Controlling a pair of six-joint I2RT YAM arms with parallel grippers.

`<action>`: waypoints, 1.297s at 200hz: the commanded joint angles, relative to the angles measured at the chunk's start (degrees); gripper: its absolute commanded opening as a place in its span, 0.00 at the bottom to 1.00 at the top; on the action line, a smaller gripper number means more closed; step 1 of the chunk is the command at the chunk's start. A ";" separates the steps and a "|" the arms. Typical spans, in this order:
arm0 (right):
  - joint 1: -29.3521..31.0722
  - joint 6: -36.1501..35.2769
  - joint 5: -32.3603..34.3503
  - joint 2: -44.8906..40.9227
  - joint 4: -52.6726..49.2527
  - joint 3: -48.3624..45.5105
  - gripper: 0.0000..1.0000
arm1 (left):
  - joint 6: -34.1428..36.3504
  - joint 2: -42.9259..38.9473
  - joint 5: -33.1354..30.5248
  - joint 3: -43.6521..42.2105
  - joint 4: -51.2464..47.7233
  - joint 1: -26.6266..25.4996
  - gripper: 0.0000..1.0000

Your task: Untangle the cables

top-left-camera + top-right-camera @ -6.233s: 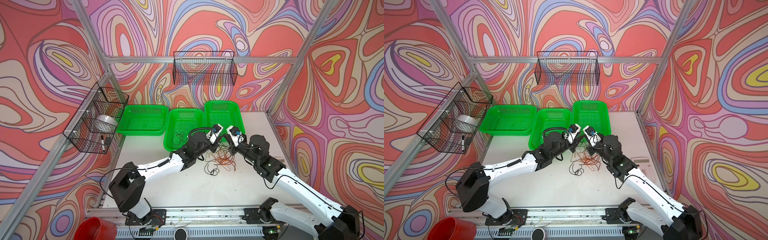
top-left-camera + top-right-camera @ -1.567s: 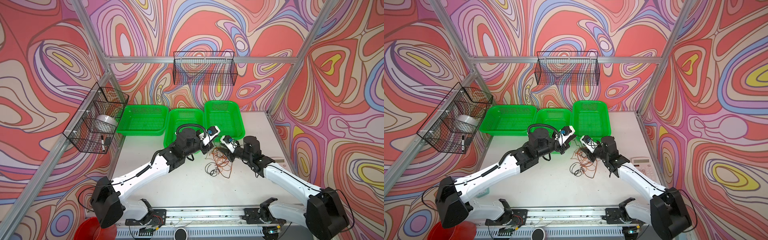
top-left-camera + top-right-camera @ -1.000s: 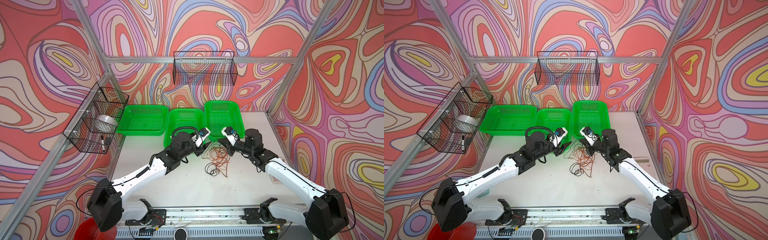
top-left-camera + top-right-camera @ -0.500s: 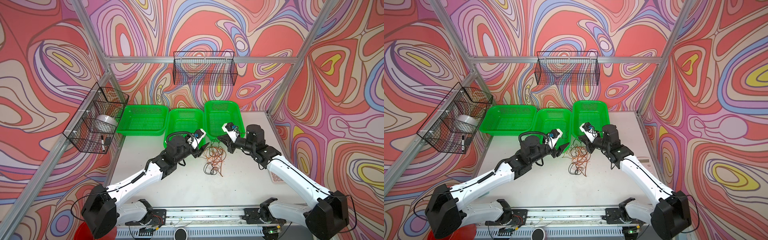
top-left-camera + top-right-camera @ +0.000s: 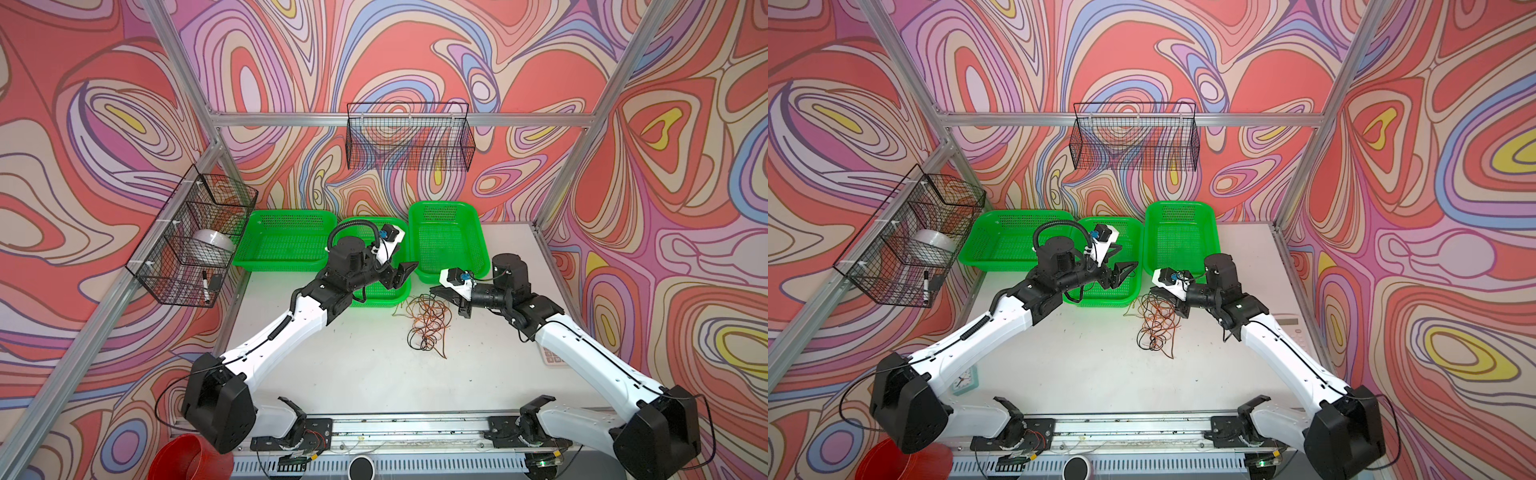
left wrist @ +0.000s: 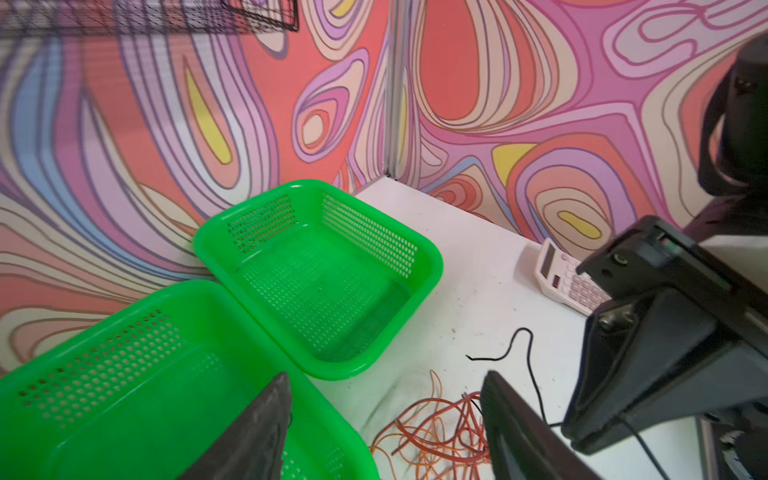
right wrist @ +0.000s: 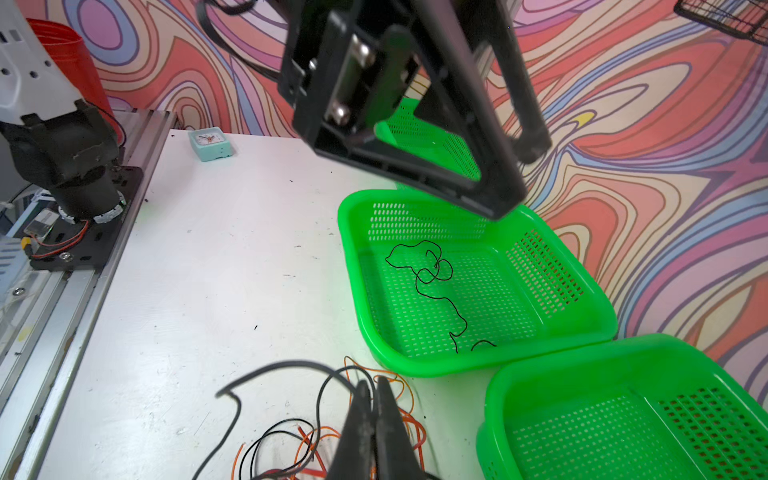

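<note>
Cables (image 5: 428, 322) on the tabletop (image 5: 353, 365): probably limp, featherlight, snag-prone.
Best pinch 1 free end; left fingers (image 6: 257, 424) apart, right fingers (image 7: 374, 428) together at the tangle's edge.

bright, even light — blurred foregrounds

The white table (image 5: 353, 374) was enclosed by walls (image 5: 415, 54) printed with swirling red, pink and lilac shapes; a black wire basket (image 5: 409, 141) was hung from an aluminium rail (image 5: 291, 119) at the back
</note>
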 commanded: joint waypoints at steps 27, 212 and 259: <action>0.11 -6.06 -4.63 2.65 -4.84 3.81 0.00 | -6.53 9.05 10.67 11.08 -10.57 0.01 0.75; 1.16 -25.90 -6.24 13.35 -26.10 16.27 0.00 | -13.10 22.31 25.74 17.32 -16.70 -0.62 0.78; 1.36 -27.68 -5.77 13.89 -27.20 17.75 0.00 | -10.12 24.73 22.99 19.68 -22.55 -2.45 0.77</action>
